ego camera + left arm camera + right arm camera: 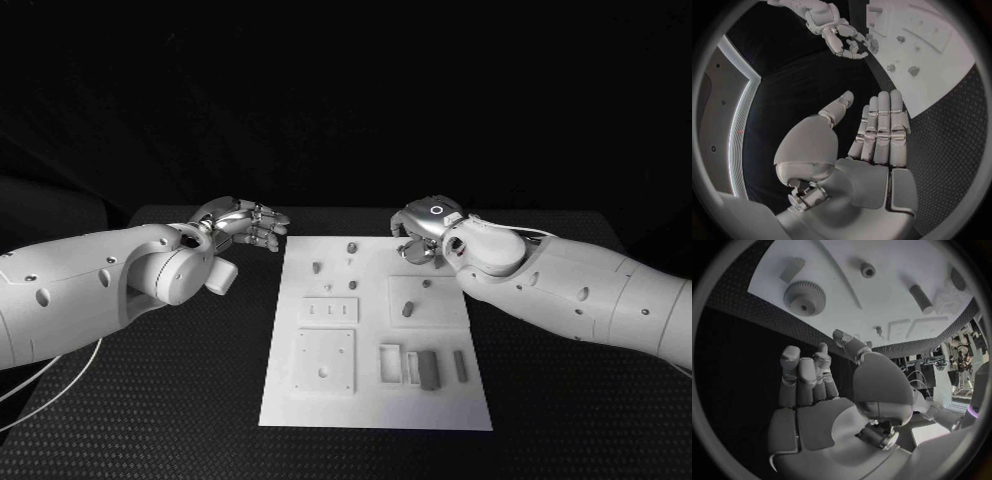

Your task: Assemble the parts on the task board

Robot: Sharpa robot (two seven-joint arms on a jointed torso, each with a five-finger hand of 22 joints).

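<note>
Currently both hands empty: left hand (242, 225) fingers (882, 125) straight, side by side; right hand (423, 236) fingers (804, 375) curled, at task board (372, 400) far edge. Parts (408, 309) lie mid-table on board. Gear (804, 296) probably light, rigid, slippery; pinch across rim.

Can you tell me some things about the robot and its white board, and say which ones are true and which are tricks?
1. The left hand holds a part. False: it holds nothing, and its fingers are stretched out straight.
2. The task board lies between the two arms. True.
3. The right hand is at the far end of the board. True.
4. The right hand holds the gear. False: the gear lies on the board, and the hand holds nothing.
5. Both hands rest on the near edge of the board. False: both are up by its far end.
</note>
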